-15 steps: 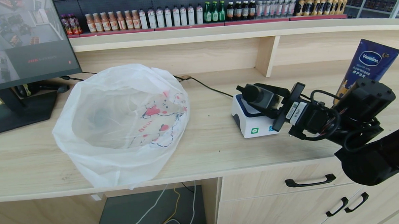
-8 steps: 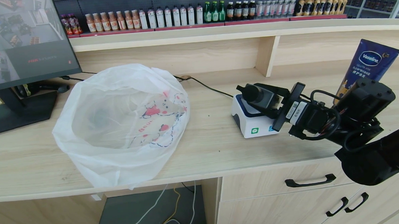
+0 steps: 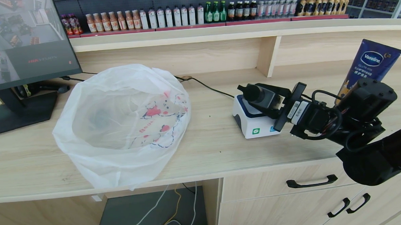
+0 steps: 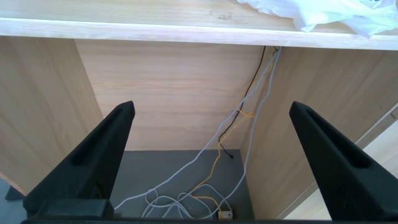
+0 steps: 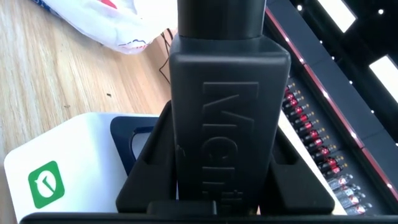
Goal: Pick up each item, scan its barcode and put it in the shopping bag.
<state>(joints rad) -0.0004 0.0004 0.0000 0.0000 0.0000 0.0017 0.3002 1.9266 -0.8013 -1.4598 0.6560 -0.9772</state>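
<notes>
My right gripper point(image 3: 265, 98) is shut on a black bottle point(image 3: 258, 94), held lying sideways just above the white barcode scanner point(image 3: 252, 125) on the counter. In the right wrist view the black bottle point(image 5: 227, 118) sits between the jaws of my right gripper point(image 5: 224, 165), with the scanner point(image 5: 62, 168) right under it. The white shopping bag point(image 3: 119, 122) stands open at the counter's left. A blue tube point(image 3: 371, 64) stands upright behind my right arm. My left gripper point(image 4: 211, 155) hangs open below the counter edge, holding nothing; a fold of the bag point(image 4: 323, 15) hangs over the edge above it.
A monitor point(image 3: 21, 42) on a black stand occupies the counter's far left. A black cable point(image 3: 206, 87) runs from the back wall to the scanner. Bottles line the shelf point(image 3: 200, 24) behind. Drawers with black handles point(image 3: 312, 182) are below the counter; loose wires point(image 4: 205, 193) lie underneath.
</notes>
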